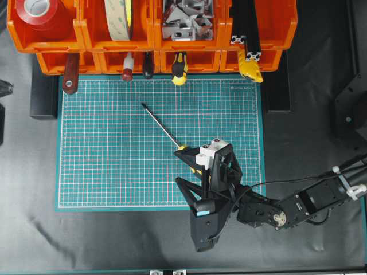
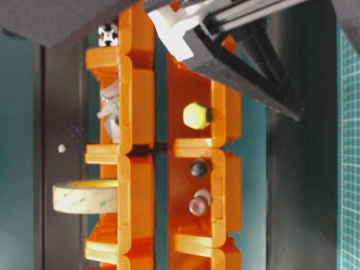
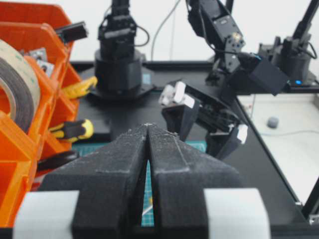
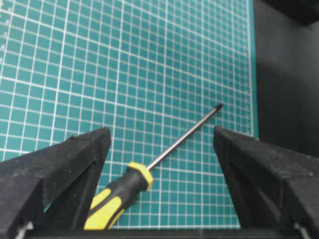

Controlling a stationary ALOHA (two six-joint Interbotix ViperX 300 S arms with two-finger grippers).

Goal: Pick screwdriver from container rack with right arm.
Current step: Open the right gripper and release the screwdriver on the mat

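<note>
The screwdriver [image 1: 163, 127] lies flat on the green cutting mat [image 1: 103, 160], outside the orange container rack [image 1: 114, 47]. Its tip points up-left toward the rack. My right gripper [image 1: 189, 166] hovers over the yellow-and-black handle and hides most of it from above. In the right wrist view the handle [image 4: 117, 196] lies low between the fingers, nearer the left one, and touches neither. The shaft [image 4: 184, 137] runs up to the right. The right gripper [image 4: 160, 130] stands wide open. My left gripper [image 3: 148, 127] is shut with nothing in it, beside the rack.
The rack's lower bins hold a stubby yellow-and-black tool [image 1: 179, 69], a red-handled tool [image 1: 127, 71], a dark-handled one [image 1: 148, 67] and a wooden-handled one [image 1: 70, 74]. The upper bins hold tape rolls [image 1: 40, 11] and metal brackets [image 1: 186, 23]. Black table surrounds the mat.
</note>
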